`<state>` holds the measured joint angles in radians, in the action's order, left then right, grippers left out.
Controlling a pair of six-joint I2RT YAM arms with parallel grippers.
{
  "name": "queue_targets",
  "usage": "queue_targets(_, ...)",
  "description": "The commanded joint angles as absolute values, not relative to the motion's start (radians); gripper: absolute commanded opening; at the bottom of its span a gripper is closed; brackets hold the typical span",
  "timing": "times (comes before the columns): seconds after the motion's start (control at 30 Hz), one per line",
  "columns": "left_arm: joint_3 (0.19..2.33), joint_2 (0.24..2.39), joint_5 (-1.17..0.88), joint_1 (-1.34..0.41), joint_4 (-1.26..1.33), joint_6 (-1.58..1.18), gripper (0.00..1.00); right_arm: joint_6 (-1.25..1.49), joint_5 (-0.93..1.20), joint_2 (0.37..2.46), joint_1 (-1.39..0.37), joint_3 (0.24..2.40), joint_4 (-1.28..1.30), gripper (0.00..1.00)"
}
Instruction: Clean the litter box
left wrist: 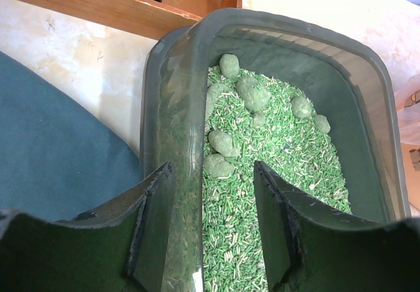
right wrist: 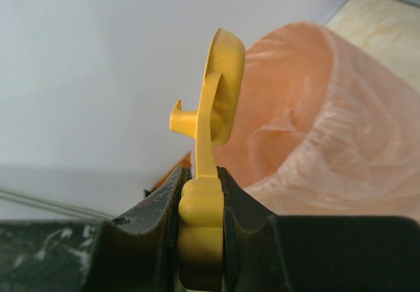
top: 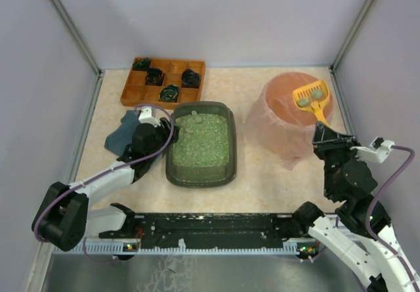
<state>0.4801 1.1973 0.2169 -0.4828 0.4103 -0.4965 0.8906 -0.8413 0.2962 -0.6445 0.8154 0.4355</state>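
The litter box (top: 200,182) sits left of centre on the counter (top: 269,187), with green litter and several clumps inside. The left tool (left wrist: 211,170) is spread astride its left wall, one finger outside and one over the litter; I cannot tell whether it touches the rim. The right tool (right wrist: 200,182) is clenched on the handle of the yellow scoop (top: 310,97), which is over the pink bin (top: 272,131).

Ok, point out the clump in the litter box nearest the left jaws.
The clump just ahead of the gap between the left jaws, beside the wall of the litter box they straddle; every other clump lies farther up.
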Motion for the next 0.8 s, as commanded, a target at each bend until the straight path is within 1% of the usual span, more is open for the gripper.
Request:
queue_targets(0.0, 0.503, 1.204, 0.209, -0.487, 0.416, -0.497, 0.57, 0.723, -0.921, 0.330, -0.644, 0.893, 0.522, 0.00)
queue_targets(0.13, 0.504, 1.204, 0.209, -0.488, 0.416, -0.496, 0.57, 0.547, -0.898, 0.395, -0.644, 0.959, 0.546, 0.00)
queue_targets(0.37, 0.508, 1.209, 0.202, -0.489, 0.414, -0.496, 0.57, 0.276, -0.774, 0.544, -0.645, 1.061, 0.564, 0.00)
queue_targets(0.5, 0.508, 1.206, 0.204, -0.487, 0.411, -0.497, 0.57, 0.221, -0.741, 0.602, -0.644, 1.079, 0.582, 0.00)
queue_targets(0.77, 0.509, 1.211, 0.196, -0.487, 0.411, -0.497, 0.57, 0.151, -0.701, 0.620, -0.645, 1.078, 0.554, 0.00)
